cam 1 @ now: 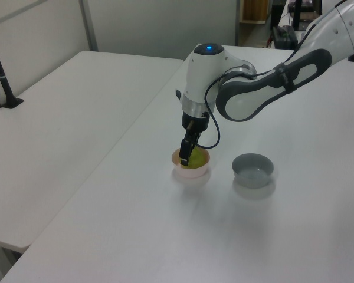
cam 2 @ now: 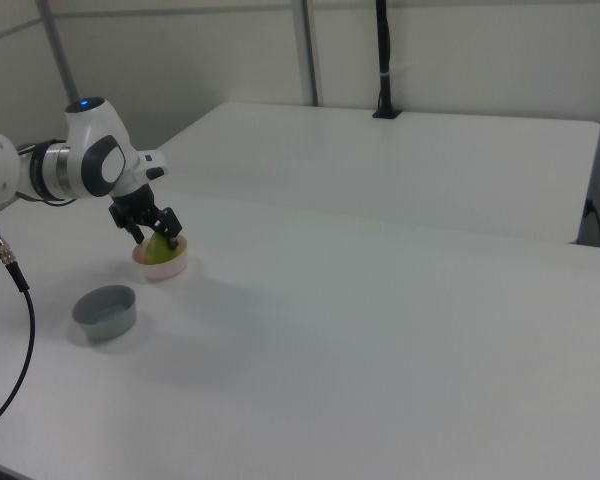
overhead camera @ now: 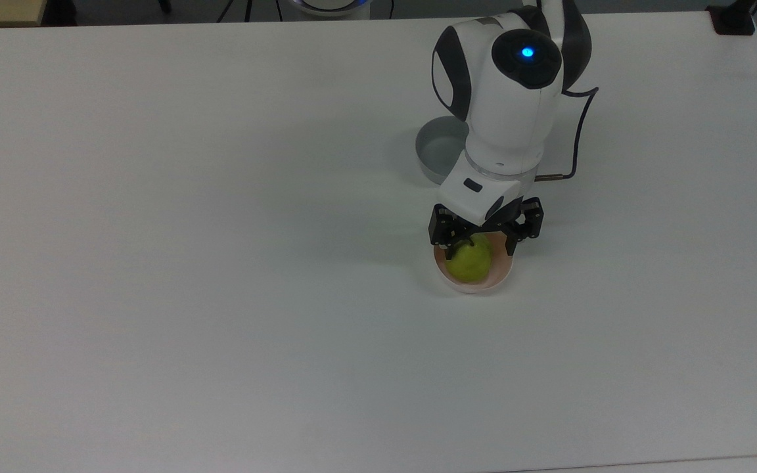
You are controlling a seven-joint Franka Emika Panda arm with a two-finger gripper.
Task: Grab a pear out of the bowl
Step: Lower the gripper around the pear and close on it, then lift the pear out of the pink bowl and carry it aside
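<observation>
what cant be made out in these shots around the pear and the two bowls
- Pear top and stem: top view, covered by the gripper.
- Contact of fingers with the pear: left view, the near finger overlaps the fruit; cannot tell touching or apart.
- Pink bowl far rim: top view, behind the gripper.
- Grey bowl right part: top view, hidden by the arm.
- Pear in the right view: partly hidden by the gripper.

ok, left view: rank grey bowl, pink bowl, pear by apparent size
1. Grey straight-sided bowl and pale pink round bowl: look near alike, no clear ranking.
2. Yellow-green pear, smallest, partly hidden by the gripper.
</observation>
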